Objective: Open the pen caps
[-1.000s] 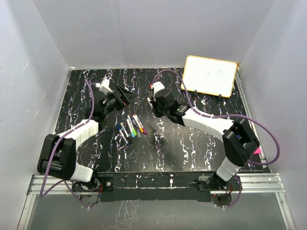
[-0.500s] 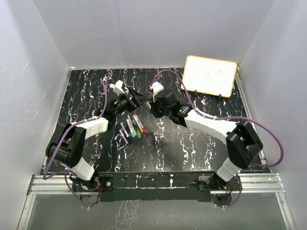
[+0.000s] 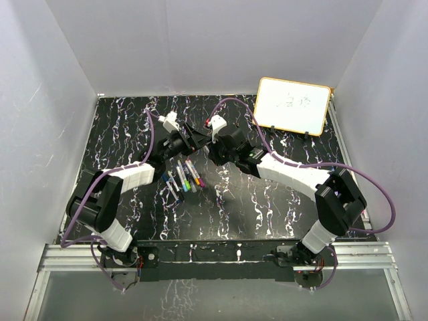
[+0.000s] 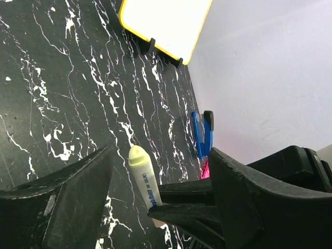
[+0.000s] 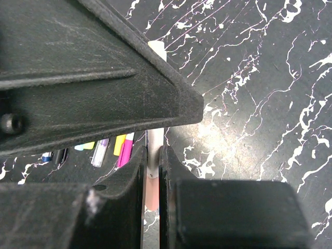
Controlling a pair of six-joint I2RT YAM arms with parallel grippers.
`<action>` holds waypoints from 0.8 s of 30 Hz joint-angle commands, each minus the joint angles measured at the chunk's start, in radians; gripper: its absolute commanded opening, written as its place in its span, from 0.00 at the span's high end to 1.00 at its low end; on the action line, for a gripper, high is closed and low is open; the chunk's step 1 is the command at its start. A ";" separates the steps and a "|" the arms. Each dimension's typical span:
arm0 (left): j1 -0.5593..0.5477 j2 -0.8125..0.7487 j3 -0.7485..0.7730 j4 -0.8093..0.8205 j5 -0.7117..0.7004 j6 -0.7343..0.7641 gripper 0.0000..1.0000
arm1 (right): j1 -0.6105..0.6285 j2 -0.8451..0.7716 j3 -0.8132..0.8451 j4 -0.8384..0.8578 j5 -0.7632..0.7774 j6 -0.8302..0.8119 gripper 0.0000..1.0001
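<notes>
**Black marble, bright caps**

The table [image 3: 267, 200] is black with white veining. The pens [image 3: 182, 177] lying on it have white barrels, with caps [image 3: 194, 175] in blue, green, yellow, purple and pink. One pen [image 4: 146, 182] is white with blue print and a pale-yellow cap [image 4: 138, 155]. The whiteboard [image 3: 293, 105] is white in a yellow frame. A clip [image 4: 201, 134] is blue, and the strip [image 4: 206, 169] beside it is pink. The left arm [image 3: 127, 177] and right arm [image 3: 287, 170] are black and white with purple cables [image 3: 374, 180]. The walls [image 3: 200, 47] are pale grey.
</notes>
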 commanded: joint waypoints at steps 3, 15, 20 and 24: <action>-0.004 -0.004 0.013 0.039 0.023 0.015 0.39 | 0.003 -0.061 0.009 0.064 0.009 -0.010 1.00; -0.006 -0.010 0.004 0.047 0.034 0.017 0.62 | 0.004 -0.072 0.010 0.065 0.015 0.000 1.00; -0.006 -0.007 0.006 0.047 0.035 0.021 0.76 | 0.004 -0.072 0.015 0.064 0.012 0.003 1.00; -0.006 -0.001 0.018 0.043 0.043 0.026 0.94 | 0.005 -0.066 0.024 0.056 0.020 0.003 1.00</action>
